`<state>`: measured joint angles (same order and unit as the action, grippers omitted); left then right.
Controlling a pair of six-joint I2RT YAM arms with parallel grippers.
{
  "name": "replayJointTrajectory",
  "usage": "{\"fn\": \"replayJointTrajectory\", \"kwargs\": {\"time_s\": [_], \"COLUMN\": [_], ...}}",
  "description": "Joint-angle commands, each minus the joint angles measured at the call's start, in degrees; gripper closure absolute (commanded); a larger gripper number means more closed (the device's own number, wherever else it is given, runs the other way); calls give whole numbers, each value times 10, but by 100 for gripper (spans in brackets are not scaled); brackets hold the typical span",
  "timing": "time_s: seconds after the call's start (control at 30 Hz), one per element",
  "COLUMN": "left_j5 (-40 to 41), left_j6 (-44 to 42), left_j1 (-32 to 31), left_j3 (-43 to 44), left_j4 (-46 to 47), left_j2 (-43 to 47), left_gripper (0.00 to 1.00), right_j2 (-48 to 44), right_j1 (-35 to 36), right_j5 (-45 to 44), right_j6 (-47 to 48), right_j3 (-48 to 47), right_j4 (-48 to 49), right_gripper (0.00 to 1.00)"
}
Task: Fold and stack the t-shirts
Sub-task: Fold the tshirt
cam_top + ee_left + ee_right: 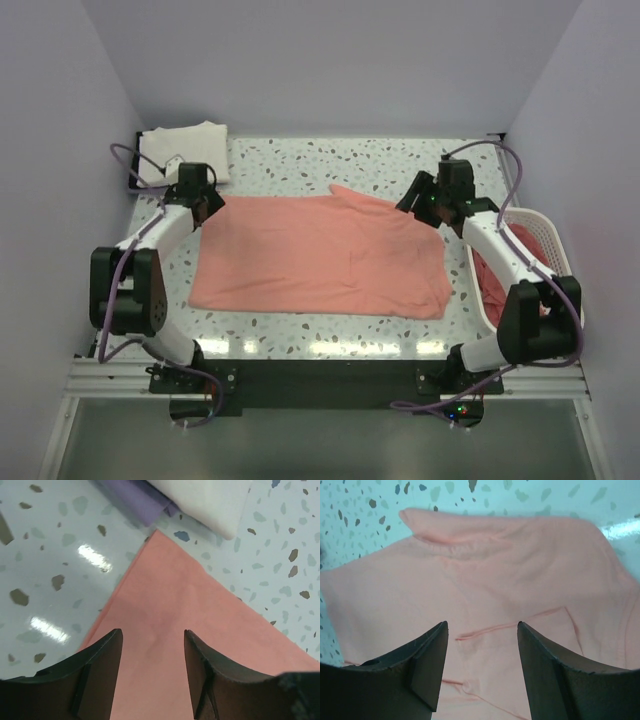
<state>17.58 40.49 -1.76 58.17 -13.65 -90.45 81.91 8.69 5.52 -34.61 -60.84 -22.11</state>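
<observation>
Both my left gripper [152,640] and my right gripper [482,630] are hovering, jaws apart, over the far corners of the pink t-shirt [320,255], which is lying spread lengthwise between them on the table [300,160].

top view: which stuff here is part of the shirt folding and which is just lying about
Part of the job:
- salmon-pink t-shirt, spread flat
- cream-white t-shirt, folded, far left corner
- darker red shirts, heaped at right

Just lying about:
- white lattice basket holding the red ones
- speckled table
</observation>
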Motion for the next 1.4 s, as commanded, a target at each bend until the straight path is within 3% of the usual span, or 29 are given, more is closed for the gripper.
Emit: {"fn": "replayJointTrajectory", "kwargs": {"time_s": [0.0, 0.2, 0.43, 0.73, 1.1, 1.37], "left_j5": [37, 63, 101, 117, 114, 103], "left_j6": [-31, -16, -6, 2, 4, 6], "left_j1": [-17, -17, -18, -18, -18, -18], "left_j3": [79, 190, 242, 252, 238, 230], "left_j4": [36, 16, 15, 14, 18, 23], "left_j2": [-79, -204, -261, -295, -310, -316], "left_gripper": [45, 53, 56, 57, 62, 64], "right_j2": [46, 131, 197, 283, 427, 467], "right_j1": [2, 2, 1, -2, -4, 8], "right_j5": [-9, -23, -26, -15, 35, 41], "right_j6": [17, 19, 33, 56, 94, 110], "right_j3": [-59, -107, -158, -215, -352, -385], "right_j4": [76, 123, 140, 147, 113, 73], "right_gripper": [39, 40, 40, 39, 39, 39]}}
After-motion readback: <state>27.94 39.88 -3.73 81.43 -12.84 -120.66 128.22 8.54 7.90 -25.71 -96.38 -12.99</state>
